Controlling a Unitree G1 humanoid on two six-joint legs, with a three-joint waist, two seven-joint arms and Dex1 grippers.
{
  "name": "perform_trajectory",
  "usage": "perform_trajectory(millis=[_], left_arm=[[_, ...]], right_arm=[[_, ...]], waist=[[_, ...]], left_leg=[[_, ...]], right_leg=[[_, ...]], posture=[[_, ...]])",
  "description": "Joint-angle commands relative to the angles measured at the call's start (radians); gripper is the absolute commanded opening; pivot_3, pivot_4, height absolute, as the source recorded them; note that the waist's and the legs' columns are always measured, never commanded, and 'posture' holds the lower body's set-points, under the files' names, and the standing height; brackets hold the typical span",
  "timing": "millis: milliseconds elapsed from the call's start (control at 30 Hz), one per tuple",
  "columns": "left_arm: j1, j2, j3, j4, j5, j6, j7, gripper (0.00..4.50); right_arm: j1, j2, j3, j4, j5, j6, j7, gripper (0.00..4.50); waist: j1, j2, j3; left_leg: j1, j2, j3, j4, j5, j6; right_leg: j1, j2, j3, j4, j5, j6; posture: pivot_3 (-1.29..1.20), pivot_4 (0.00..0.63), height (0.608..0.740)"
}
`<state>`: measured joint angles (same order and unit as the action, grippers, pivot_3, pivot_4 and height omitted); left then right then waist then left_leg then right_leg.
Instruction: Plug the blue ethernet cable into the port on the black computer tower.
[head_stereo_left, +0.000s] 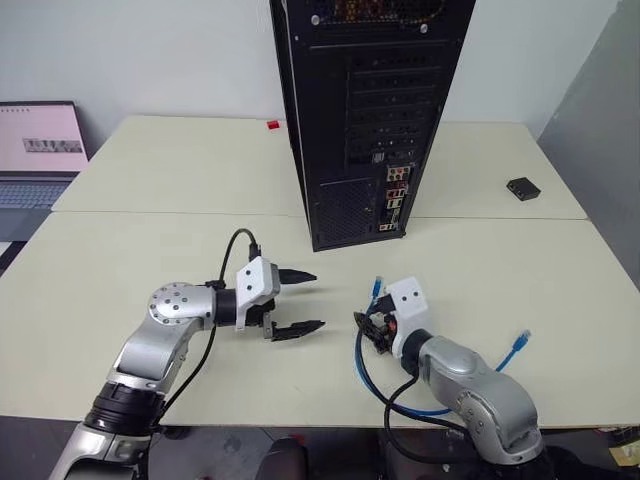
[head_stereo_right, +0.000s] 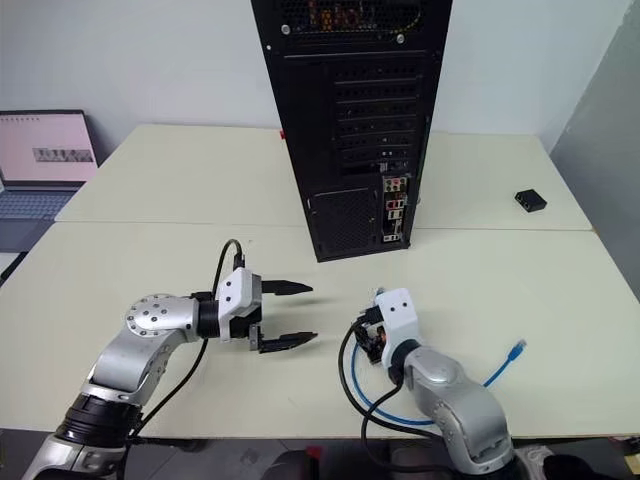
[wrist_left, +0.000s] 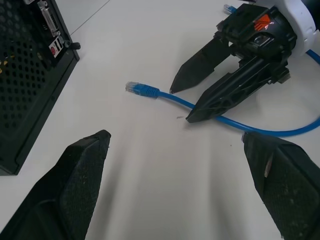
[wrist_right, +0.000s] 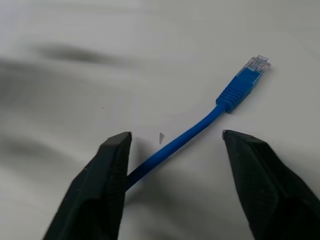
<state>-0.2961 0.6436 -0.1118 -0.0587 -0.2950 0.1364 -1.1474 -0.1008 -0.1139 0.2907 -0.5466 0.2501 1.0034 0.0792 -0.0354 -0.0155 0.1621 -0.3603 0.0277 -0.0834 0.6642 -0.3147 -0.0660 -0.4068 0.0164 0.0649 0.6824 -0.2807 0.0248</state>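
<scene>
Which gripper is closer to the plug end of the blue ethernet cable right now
Right. The right gripper straddles the blue ethernet cable just behind its plug; the left gripper hangs open, apart to the side.

An open laptop (head_stereo_left: 40, 150) is seen at the table (head_stereo_left: 150, 170) edge; a small black box (head_stereo_left: 523, 188) and, seemingly, a red object (head_stereo_left: 272, 125) lie farther off.

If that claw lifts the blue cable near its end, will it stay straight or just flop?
Probably flop: the blue ethernet cable is thin and already lies in loose curves on the table. It looks light. The short stretch to the plug may stay fairly straight.
</scene>
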Motion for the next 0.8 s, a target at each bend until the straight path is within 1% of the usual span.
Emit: perform_trajectory(millis=[33, 67, 100, 133, 233, 300, 433, 600, 633, 733, 800], left_arm=[[-0.015, -0.004, 0.004, 0.001, 0.007, -0.03, 0.002, 4.5], [-0.015, -0.004, 0.003, 0.002, 0.008, -0.034, 0.003, 4.5], [-0.013, -0.004, 0.003, 0.003, 0.008, -0.036, 0.003, 4.5], [-0.011, -0.004, 0.003, 0.005, 0.009, -0.039, 0.002, 4.5], [-0.011, -0.002, 0.007, 0.021, 0.011, -0.046, 0.002, 4.5], [-0.022, 0.0, 0.011, 0.049, 0.014, -0.057, -0.002, 4.5], [-0.065, -0.002, 0.013, 0.115, 0.022, -0.077, -0.01, 4.5], [-0.128, 0.005, -0.003, 0.208, 0.044, -0.129, -0.056, 4.5], [-0.142, 0.006, -0.008, 0.229, 0.051, -0.144, -0.067, 4.5], [-0.188, -0.004, -0.008, 0.289, 0.065, -0.176, -0.077, 4.5], [-0.203, -0.01, -0.007, 0.301, 0.065, -0.185, -0.081, 4.5]], right_arm=[[-0.014, 0.01, 0.016, 0.0, -0.011, 0.026, -0.006, 1.84], [-0.016, 0.011, 0.014, 0.0, -0.014, 0.028, -0.007, 1.63], [-0.018, 0.011, 0.01, -0.001, -0.015, 0.03, -0.007, 1.29], [-0.02, 0.011, 0.003, -0.005, -0.013, 0.032, -0.006, 1.12], [-0.03, -0.002, -0.01, -0.027, -0.004, 0.038, 0.014, 0.35], [-0.04, -0.026, -0.011, -0.047, 0.006, 0.042, 0.042, 0.02], [-0.066, -0.115, -0.015, -0.095, 0.03, 0.054, 0.113, 0.01], [-0.117, -0.294, 0.0, -0.146, 0.039, 0.025, 0.25, 0.01], [-0.124, -0.315, -0.004, -0.152, 0.045, 0.024, 0.268, 0.01], [-0.147, -0.322, -0.02, -0.145, 0.045, 0.007, 0.274, 0.01], [-0.151, -0.282, -0.034, -0.127, 0.042, -0.011, 0.248, 0.01]], waist=[[0.0, 0.0, 0.0], [0.0, 0.0, 0.0], [0.0, 0.0, 0.0], [0.0, 0.0, 0.0], [-0.001, 0.0, 0.0], [-0.001, 0.0, 0.0], [0.0, 0.0, 0.0], [-0.001, 0.0, 0.0], [-0.001, 0.0, 0.0], [0.0, 0.0, 0.0], [-0.001, 0.0, 0.0]], left_leg=[[0.0, 0.0, 0.0, 0.0, 0.0, 0.0], [0.0, 0.0, 0.0, 0.0, 0.0, 0.0], [0.0, 0.0, 0.0, 0.0, 0.0, 0.0], [0.0, 0.0, 0.0, 0.0, 0.0, 0.0], [0.0, 0.0, 0.0, 0.0, 0.0, 0.0], [0.0, 0.0, 0.0, 0.0, 0.0, 0.0], [-0.001, 0.0, -0.001, 0.0, 0.0, 0.0], [-0.001, -0.001, -0.001, 0.0, 0.0, 0.0], [-0.001, -0.001, -0.001, 0.0, 0.0, 0.0], [-0.001, -0.001, -0.002, 0.0, 0.0, 0.0], [-0.001, -0.001, -0.002, 0.0, 0.0, 0.0]], right_leg=[[0.0, 0.0, 0.0, 0.0, 0.0, 0.0], [0.0, 0.0, 0.0, 0.0, 0.0, 0.0], [0.0, 0.0, 0.0, 0.0, 0.0, 0.0], [0.0, 0.0, 0.0, 0.0, 0.0, 0.0], [0.0, 0.0, 0.0, 0.0, 0.0, 0.0], [0.0, 0.0, 0.0, 0.0, 0.0, 0.0], [0.0, 0.0, -0.001, 0.0, 0.0, 0.0], [0.0, 0.0, -0.001, -0.001, 0.0, 0.0], [0.0, 0.0, -0.002, -0.001, 0.0, 0.0], [0.0, 0.0, -0.002, -0.001, 0.0, 0.0], [0.0, 0.0, -0.002, 0.0, 0.0, 0.0]], posture=[[0.0, 0.15, 0.74], [0.0, 0.15, 0.74], [0.0, 0.15, 0.74], [0.0, 0.15, 0.74], [0.0, 0.15, 0.74], [0.0, 0.15, 0.74], [0.0, 0.15, 0.74], [0.0, 0.15, 0.74], [0.0, 0.15, 0.74], [0.0, 0.15, 0.74], [0.0, 0.15, 0.74]])
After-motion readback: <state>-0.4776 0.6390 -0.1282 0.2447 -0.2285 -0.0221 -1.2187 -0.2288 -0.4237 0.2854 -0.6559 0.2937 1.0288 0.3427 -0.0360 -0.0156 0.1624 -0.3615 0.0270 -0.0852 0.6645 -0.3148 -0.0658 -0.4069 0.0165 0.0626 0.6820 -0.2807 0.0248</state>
